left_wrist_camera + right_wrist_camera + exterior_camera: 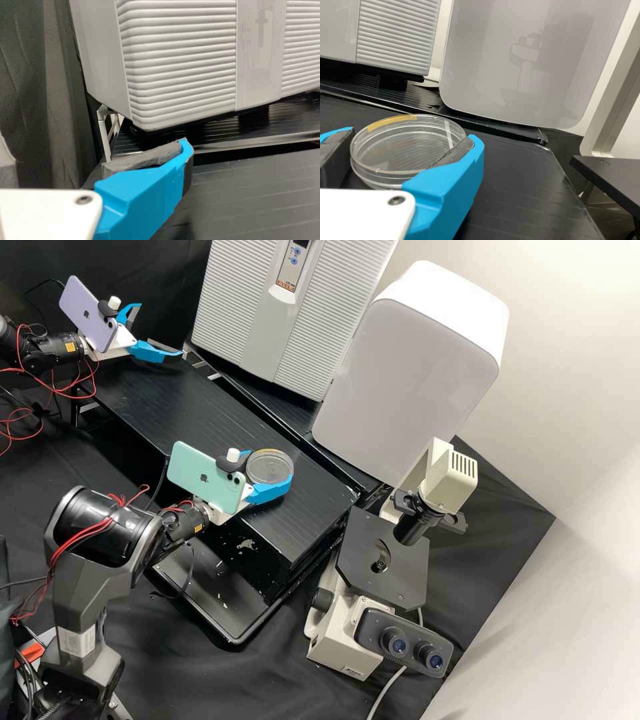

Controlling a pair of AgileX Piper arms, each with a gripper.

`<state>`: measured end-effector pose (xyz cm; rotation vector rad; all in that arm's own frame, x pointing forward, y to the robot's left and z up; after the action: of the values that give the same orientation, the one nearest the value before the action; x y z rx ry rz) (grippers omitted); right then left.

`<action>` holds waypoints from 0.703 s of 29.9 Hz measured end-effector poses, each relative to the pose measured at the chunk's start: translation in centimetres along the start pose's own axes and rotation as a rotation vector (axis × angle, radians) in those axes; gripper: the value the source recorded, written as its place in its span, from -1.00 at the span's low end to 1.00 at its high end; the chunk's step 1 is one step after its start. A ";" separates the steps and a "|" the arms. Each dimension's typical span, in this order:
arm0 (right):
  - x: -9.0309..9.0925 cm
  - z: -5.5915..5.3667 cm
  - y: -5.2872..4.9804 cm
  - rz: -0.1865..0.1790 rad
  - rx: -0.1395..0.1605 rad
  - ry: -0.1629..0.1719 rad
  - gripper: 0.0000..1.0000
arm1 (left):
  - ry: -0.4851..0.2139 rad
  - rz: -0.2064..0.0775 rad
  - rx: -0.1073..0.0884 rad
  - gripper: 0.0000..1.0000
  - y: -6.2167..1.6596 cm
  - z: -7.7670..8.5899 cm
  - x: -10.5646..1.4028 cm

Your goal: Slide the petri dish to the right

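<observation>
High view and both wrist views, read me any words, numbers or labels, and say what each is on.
Nothing legible.
White ribbed appliance: control-panel print and red label, too small to read.
Microscope: mark on its base, too small to read.
Petri dish: yellow strip on the rim, no lettering readable.

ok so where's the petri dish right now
In the high view the petri dish sits on the black platform, near its right end, between the jaws of the right gripper, with the microscope farther right.
</observation>
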<state>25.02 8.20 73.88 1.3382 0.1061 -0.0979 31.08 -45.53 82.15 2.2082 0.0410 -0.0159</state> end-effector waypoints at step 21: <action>0.3 2.6 1.3 0.045 0.031 -0.059 -1.00 | 0.000 0.000 0.000 1.00 0.00 0.0 0.0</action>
<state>25.58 5.99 75.72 1.3667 0.0249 -0.1017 31.08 -45.53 82.15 2.2082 0.0410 -0.0159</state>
